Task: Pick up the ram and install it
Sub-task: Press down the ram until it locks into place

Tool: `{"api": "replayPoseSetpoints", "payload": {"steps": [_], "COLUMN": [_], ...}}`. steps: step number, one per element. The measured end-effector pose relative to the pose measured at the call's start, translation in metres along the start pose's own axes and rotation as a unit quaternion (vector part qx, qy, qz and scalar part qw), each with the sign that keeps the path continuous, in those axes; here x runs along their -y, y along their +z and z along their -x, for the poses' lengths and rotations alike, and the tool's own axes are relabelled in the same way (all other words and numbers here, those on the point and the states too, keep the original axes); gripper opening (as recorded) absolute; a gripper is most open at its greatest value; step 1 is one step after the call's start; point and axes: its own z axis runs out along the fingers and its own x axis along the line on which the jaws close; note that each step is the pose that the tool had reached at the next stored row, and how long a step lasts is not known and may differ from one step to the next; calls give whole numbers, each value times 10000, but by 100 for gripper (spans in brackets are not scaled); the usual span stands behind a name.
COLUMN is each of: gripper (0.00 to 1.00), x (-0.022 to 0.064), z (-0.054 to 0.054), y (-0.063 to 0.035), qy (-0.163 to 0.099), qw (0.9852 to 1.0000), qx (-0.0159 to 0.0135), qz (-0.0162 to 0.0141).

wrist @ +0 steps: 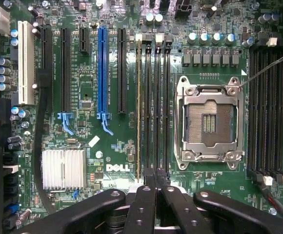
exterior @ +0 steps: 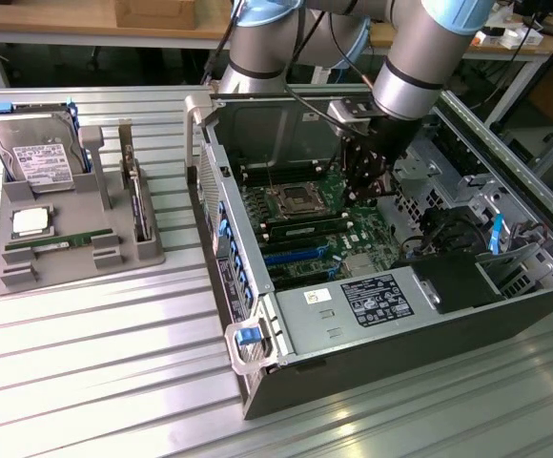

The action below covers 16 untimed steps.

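Hangs inside the case (exterior: 286, 382) with gripper (wrist: 156, 192) pressed together on nothing, just over the ram (wrist: 139, 112) already standing in its slot, so seemingly nearly done.

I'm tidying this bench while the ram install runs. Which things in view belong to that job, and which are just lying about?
Job: the ram, standing edge-on in a motherboard slot; the shut tool over that board.
Lying about: hard drive, processor chip and another green stick, all in the grey tray.
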Motion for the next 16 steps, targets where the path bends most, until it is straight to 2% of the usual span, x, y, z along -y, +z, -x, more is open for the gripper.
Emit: {"api": "replayPoseSetpoints", "payload": {"steps": [4, 5, 9, 12, 13, 15, 16], "gripper": [10, 10, 10, 10, 10, 10, 10], "x": [1, 3, 15, 17, 17, 8, -19], "z": [-75, -106, -109, -113, -112, -114, -114], "y": [21, 43, 185, 238, 218, 47, 4], "qy": [0, -1, -1, 0, -1, -1, -1], "qw": [10000, 10000, 10000, 10000, 10000, 10000, 10000], "qx": [-1, 0, -1, 2, 10, 9, 9], "qz": [0, 0, 0, 0, -1, 0, 0]}}
